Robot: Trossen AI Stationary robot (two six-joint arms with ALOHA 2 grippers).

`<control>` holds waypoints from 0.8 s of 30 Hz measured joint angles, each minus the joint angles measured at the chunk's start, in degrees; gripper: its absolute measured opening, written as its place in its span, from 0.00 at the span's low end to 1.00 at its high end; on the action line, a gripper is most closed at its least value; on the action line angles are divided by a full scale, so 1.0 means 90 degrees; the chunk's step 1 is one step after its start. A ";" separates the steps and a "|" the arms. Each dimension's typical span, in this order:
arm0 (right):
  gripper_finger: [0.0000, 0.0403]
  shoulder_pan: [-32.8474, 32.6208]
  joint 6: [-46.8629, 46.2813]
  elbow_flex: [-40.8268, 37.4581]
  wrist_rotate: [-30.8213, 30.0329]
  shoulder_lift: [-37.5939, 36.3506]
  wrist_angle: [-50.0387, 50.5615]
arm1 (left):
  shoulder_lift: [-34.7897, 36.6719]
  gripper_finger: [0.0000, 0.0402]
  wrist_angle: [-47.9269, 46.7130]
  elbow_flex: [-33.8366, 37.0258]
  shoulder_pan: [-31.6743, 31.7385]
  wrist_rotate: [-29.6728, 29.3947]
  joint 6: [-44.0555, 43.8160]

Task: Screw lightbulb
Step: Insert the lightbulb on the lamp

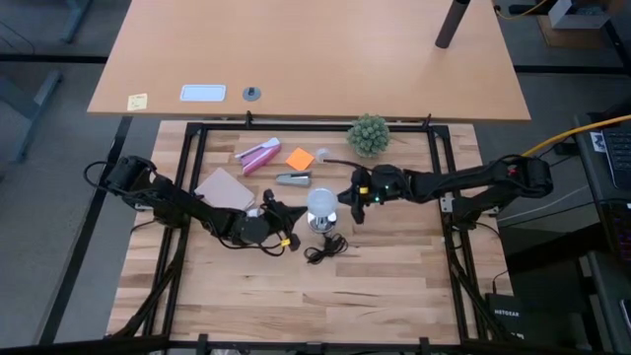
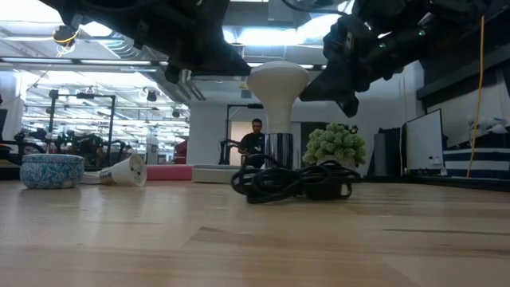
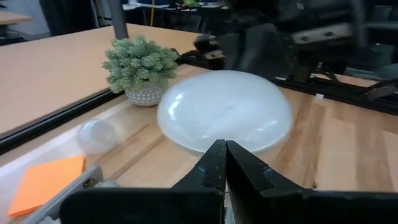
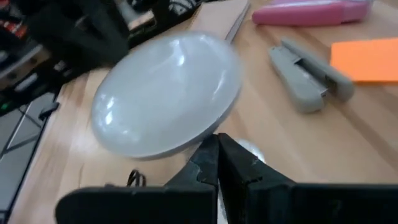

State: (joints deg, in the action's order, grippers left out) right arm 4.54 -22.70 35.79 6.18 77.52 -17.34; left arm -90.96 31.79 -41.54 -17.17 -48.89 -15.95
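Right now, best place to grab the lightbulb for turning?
Grip the lightbulb across its wide white dome, coming from above: it stands upright in the metal socket, dome up, neck narrow and low. The left pincer and right pincer, both shut, flank it.

Two dark, jointed arms, black cabling

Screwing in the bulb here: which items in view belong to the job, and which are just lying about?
Job items:
- white frosted lightbulb, upright in its socket
- shiny metal socket with black cord
- left gripper and right gripper, either side of it

Lying about:
- green plant ball
- pink oblong case
- orange sticky pad
- grey stapler
- tan card
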 joint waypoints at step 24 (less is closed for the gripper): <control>0.01 -0.1026 0.0075 0.0022 -0.0459 0.0000 -0.0180 | -0.0002 0.00 0.0041 -0.0001 0.0211 -0.0118 0.0010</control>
State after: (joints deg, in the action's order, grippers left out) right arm -4.69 -22.02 35.99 2.05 77.52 -18.96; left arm -90.98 32.16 -41.55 -15.27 -49.95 -15.86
